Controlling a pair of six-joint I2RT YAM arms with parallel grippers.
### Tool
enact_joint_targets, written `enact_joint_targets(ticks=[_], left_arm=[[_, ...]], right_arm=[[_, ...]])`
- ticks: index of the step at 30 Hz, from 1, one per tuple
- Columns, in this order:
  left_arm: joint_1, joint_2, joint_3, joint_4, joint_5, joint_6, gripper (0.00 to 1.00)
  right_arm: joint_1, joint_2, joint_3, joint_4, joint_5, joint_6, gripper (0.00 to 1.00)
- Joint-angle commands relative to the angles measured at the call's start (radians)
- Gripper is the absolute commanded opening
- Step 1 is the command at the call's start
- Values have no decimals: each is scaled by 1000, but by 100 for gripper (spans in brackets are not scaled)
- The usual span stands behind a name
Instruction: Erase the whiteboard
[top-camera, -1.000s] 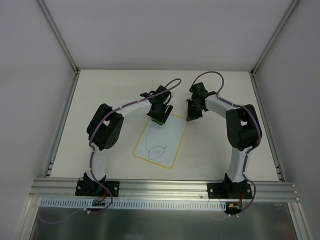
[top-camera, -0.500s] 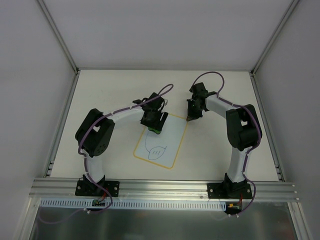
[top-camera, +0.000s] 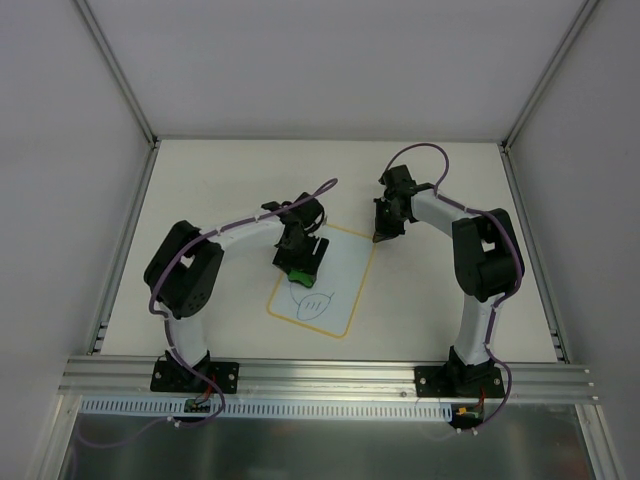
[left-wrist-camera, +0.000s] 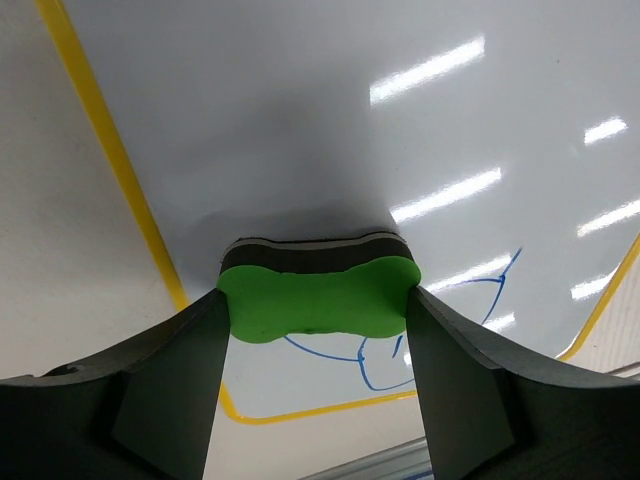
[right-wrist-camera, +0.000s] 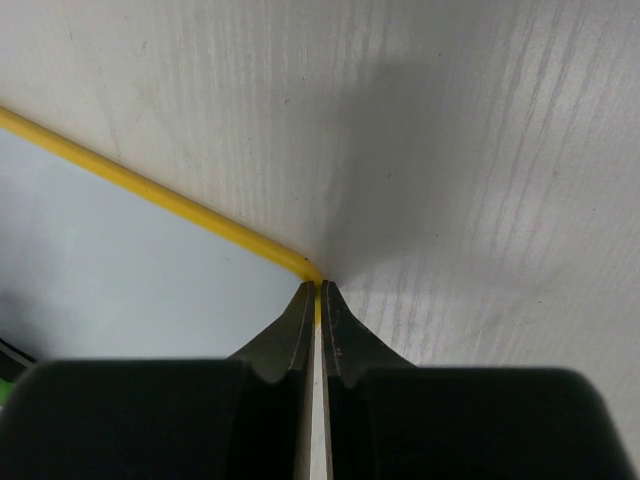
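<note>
Whiteboard (top-camera: 345, 285) lies flat on the table (top-camera: 200, 195), thin, stiff, glossy, judged light enough to skid, so best pinned at its yellow rim, where the right gripper (right-wrist-camera: 318, 292), tips closed, appears to press the far corner; left gripper (top-camera: 298, 266) clamps the green eraser (left-wrist-camera: 318, 298) against its face.

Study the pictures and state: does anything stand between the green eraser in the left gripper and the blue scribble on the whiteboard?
Nothing visible does. The green eraser, clamped in the left gripper, sits right beside the blue scribble on the whiteboard.

left pincer (top-camera: 299, 266) nearer the scribble (top-camera: 312, 299)
</note>
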Motion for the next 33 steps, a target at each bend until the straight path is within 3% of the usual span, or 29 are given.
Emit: enact_joint_targets(ticks=[1, 5, 10, 20, 28, 33], left_arm=[[2, 108, 76, -71, -26, -8, 32], [22, 174, 203, -74, -73, 6, 32], [30, 176, 219, -75, -150, 18, 32], [-47, 79, -79, -74, -70, -39, 31], [-179, -13, -169, -77, 11, -76, 29], [-202, -5, -200, -77, 16, -88, 29]], right_arm=[[-5, 39, -30, -19, 22, 2, 0], [-8, 33, -38, -17, 24, 2, 0], [-8, 25, -47, -11, 19, 4, 0], [-10, 25, -44, -3, 16, 8, 0], [-11, 24, -39, -2, 18, 16, 0], [-11, 22, -50, 6, 15, 20, 0]])
